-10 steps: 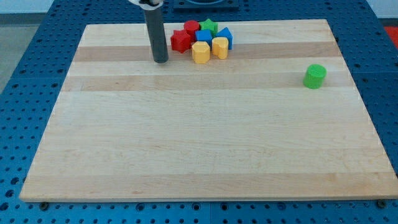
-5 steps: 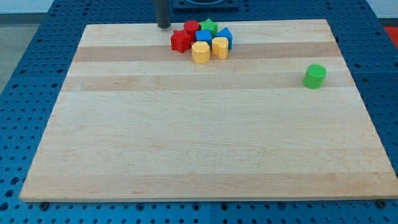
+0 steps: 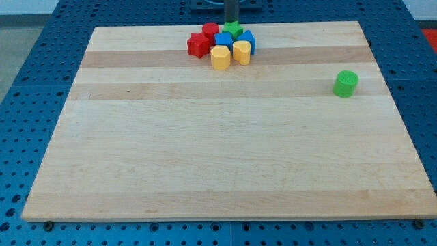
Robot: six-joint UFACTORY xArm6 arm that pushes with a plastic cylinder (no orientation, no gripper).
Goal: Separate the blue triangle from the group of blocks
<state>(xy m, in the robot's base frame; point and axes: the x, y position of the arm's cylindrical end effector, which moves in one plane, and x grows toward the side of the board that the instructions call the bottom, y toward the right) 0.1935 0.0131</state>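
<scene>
A tight group of blocks sits near the board's top edge. The blue triangle (image 3: 248, 39) is on the group's right side, touching a yellow block (image 3: 242, 52) below it and a green star (image 3: 233, 29) to its upper left. A blue block (image 3: 222, 39), a red star (image 3: 198, 46), a red cylinder (image 3: 210, 30) and a second yellow block (image 3: 220, 58) make up the rest. My tip (image 3: 231, 21) is at the view's top, just behind the green star and up-left of the blue triangle.
A green cylinder (image 3: 345, 83) stands alone near the board's right edge. The wooden board (image 3: 218, 157) lies on a blue perforated table.
My tip has moved from the left of the red star up to the board's top edge, then right to behind the green star. The green star has shifted slightly right; the other blocks have not moved.
</scene>
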